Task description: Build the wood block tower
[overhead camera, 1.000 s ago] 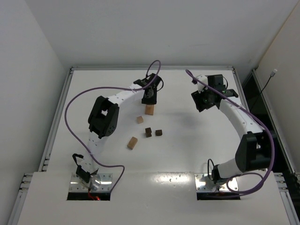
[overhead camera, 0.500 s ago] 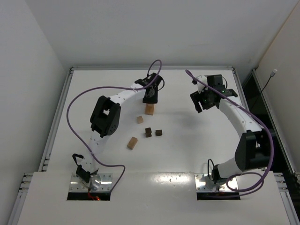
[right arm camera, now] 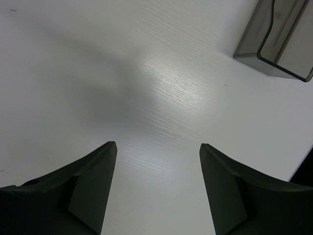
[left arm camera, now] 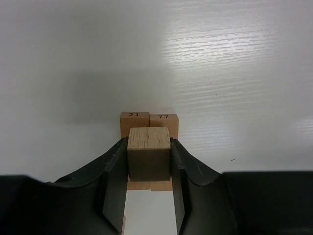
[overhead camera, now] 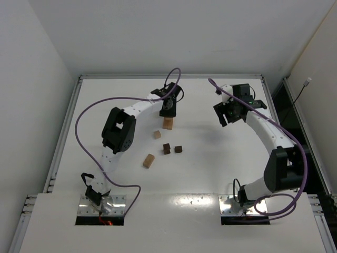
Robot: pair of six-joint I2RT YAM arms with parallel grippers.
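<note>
Tan block (left arm camera: 148, 152) being pinched by left gripper (left arm camera: 148, 147) above wood block tower (left arm camera: 134, 121), right gripper (right arm camera: 156, 145) gaping empty, well apart from it.

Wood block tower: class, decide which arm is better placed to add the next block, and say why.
Left. The left tool is shut on a tan block right over the two numbered tan blocks already laid. The right tool is open and empty over the table, away from every block.
</note>
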